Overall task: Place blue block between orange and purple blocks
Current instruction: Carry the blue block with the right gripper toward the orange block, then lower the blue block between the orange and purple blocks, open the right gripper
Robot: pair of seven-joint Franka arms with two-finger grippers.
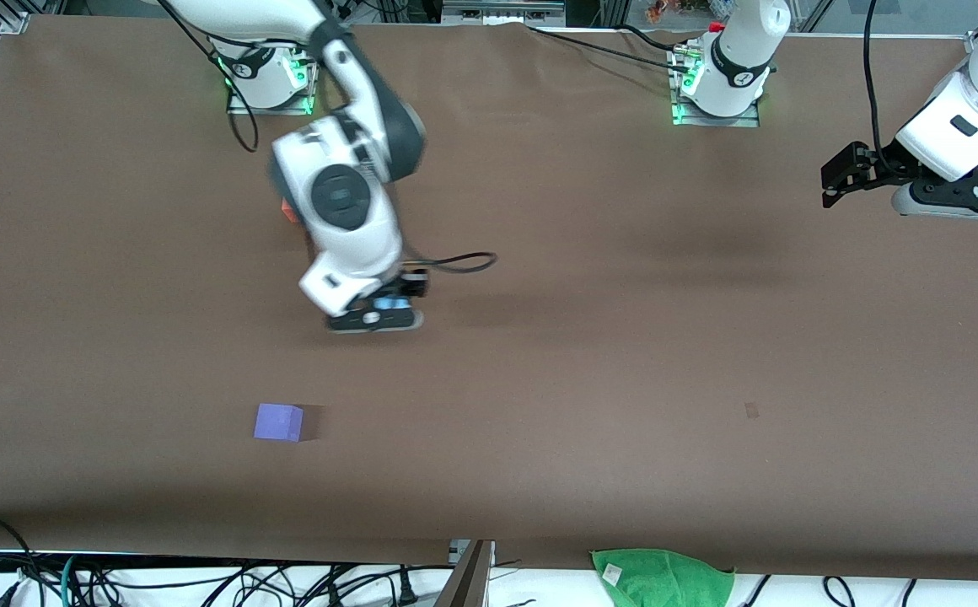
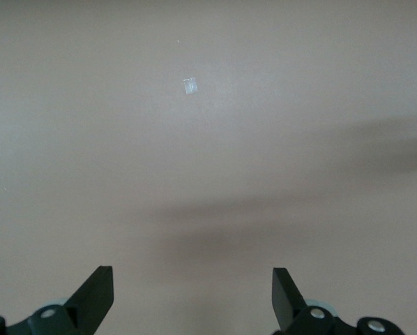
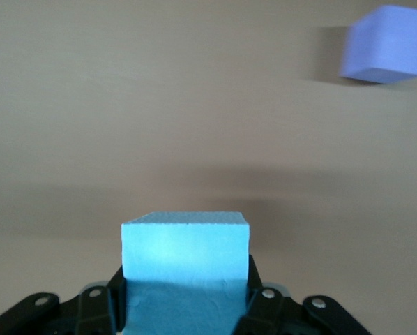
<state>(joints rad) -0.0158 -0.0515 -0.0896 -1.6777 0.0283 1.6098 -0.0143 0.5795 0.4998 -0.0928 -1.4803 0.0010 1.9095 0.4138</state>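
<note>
My right gripper (image 1: pixel 384 305) is shut on the light blue block (image 1: pixel 386 302) and holds it over the bare table. In the right wrist view the blue block (image 3: pixel 185 265) fills the space between the fingers of the right gripper (image 3: pixel 186 296). The purple block (image 1: pixel 278 421) sits on the table nearer the front camera, and it also shows in the right wrist view (image 3: pixel 386 45). Only a sliver of the orange block (image 1: pixel 289 211) shows, the rest hidden by the right arm. My left gripper (image 1: pixel 830 181) is open and empty and waits at the left arm's end of the table; it also shows in the left wrist view (image 2: pixel 193 296).
A green cloth (image 1: pixel 662 577) lies at the table's edge nearest the front camera. A small dark mark (image 1: pixel 751 410) is on the brown table (image 1: pixel 624 337). A pale speck (image 2: pixel 190 86) shows under the left wrist. Cables hang along the nearest edge.
</note>
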